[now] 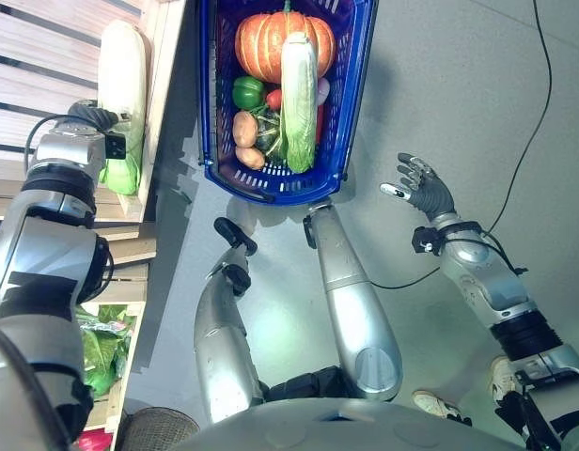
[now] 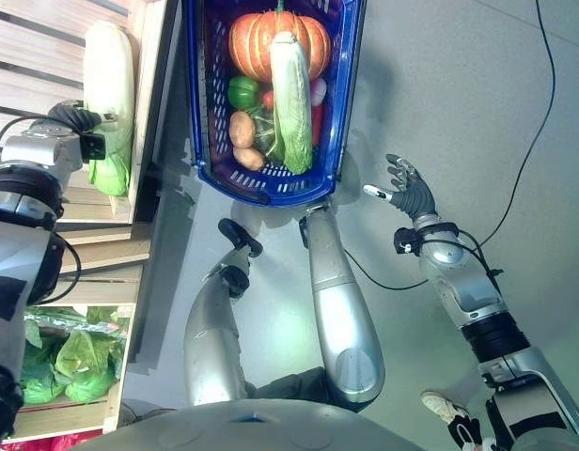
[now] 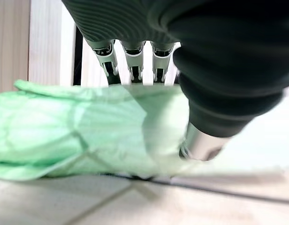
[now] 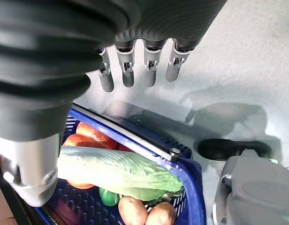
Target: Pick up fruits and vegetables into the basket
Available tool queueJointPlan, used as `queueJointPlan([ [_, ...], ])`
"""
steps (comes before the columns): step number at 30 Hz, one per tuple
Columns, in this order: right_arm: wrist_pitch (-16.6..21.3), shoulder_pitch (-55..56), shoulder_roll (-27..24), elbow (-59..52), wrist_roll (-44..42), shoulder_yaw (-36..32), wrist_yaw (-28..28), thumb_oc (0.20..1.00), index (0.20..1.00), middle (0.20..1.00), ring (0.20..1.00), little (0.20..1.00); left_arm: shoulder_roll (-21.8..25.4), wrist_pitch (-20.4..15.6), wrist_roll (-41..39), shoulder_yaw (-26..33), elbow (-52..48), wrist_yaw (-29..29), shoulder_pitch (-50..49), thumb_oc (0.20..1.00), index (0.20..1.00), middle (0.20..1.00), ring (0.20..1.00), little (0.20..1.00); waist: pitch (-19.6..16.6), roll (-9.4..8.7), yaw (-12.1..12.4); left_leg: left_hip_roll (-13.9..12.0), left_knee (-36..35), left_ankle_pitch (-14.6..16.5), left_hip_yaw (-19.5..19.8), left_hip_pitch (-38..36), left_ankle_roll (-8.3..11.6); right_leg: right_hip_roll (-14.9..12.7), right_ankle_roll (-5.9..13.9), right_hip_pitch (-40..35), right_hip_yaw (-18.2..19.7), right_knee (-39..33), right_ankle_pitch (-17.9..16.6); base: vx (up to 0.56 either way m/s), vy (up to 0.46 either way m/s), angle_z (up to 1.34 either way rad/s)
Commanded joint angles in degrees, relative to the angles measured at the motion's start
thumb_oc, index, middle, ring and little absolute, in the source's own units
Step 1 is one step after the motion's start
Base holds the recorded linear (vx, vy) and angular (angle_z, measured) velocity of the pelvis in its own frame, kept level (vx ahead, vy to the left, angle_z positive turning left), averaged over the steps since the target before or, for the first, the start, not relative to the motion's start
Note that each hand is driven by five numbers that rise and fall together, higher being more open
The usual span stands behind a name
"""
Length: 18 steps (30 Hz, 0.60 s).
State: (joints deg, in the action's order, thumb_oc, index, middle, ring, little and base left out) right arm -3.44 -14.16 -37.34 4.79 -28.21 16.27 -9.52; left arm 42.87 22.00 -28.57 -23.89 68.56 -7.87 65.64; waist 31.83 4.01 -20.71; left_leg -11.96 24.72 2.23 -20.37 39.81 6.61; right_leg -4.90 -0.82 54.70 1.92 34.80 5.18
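Two napa cabbages in play here. Over on the left, one cabbage (image 1: 123, 75) lies on the wooden shelf (image 1: 26, 47), and the left hand (image 1: 94, 116) is on its leafy end. In the left wrist view the fingers (image 3: 130, 61) reach down behind the cabbage with the thumb over the top, but the tips are hidden, so I can't tell if it's actually gripping. In the middle, the blue basket (image 1: 351, 85) sits on the floor holding a pumpkin (image 1: 261, 42), green pepper (image 1: 247, 91), potatoes (image 1: 244, 129) and the other cabbage (image 1: 299, 94). On the right, the right hand (image 1: 423, 188) hangs spread and empty beside the basket. Risk: grabbing loose leaves could tear them, dropping the cabbage.
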Motion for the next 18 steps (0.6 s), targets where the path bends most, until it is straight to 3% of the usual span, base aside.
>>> queueJointPlan([
  [1,2.96,0.89,3.70,-0.21,-2.26,1.24,-0.54,1.000,1.000,1.000,1.000,1.000,-12.58,0.13,-12.84,2.17,1.53,10.98,-10.60,0.200,0.200,0.200,0.200,0.200,-2.04,-4.31,-0.47,0.25,4.99,1.56,0.30,6.34,-0.82,1.25,2.96,0.85,0.44,0.03,2.72,-0.01,-0.031,0.01],
  [9,4.96,2.68,4.72,-2.56,0.17,-0.13,-0.63,1.000,1.000,1.000,1.000,1.000,-15.16,-5.61,-24.08,6.08,-7.31,6.92,-16.26,0.200,0.200,0.200,0.200,0.200,-2.04,-3.83,0.68,1.23,4.20,1.81,1.24,4.06,-1.39,1.14,2.88,-1.60,0.09,0.10,3.39,-0.01,0.003,0.03],
  [18,8.76,5.94,4.03,-5.20,2.72,-2.43,0.08,1.000,1.000,1.000,1.000,1.000,-14.85,-7.00,-23.06,10.07,-11.33,7.18,-23.79,0.200,0.200,0.200,0.200,0.200,-2.04,-3.55,1.61,1.78,2.09,1.54,1.30,-3.33,-1.35,-0.53,3.06,-9.62,-1.43,-2.49,3.32,0.00,0.012,0.02],
])
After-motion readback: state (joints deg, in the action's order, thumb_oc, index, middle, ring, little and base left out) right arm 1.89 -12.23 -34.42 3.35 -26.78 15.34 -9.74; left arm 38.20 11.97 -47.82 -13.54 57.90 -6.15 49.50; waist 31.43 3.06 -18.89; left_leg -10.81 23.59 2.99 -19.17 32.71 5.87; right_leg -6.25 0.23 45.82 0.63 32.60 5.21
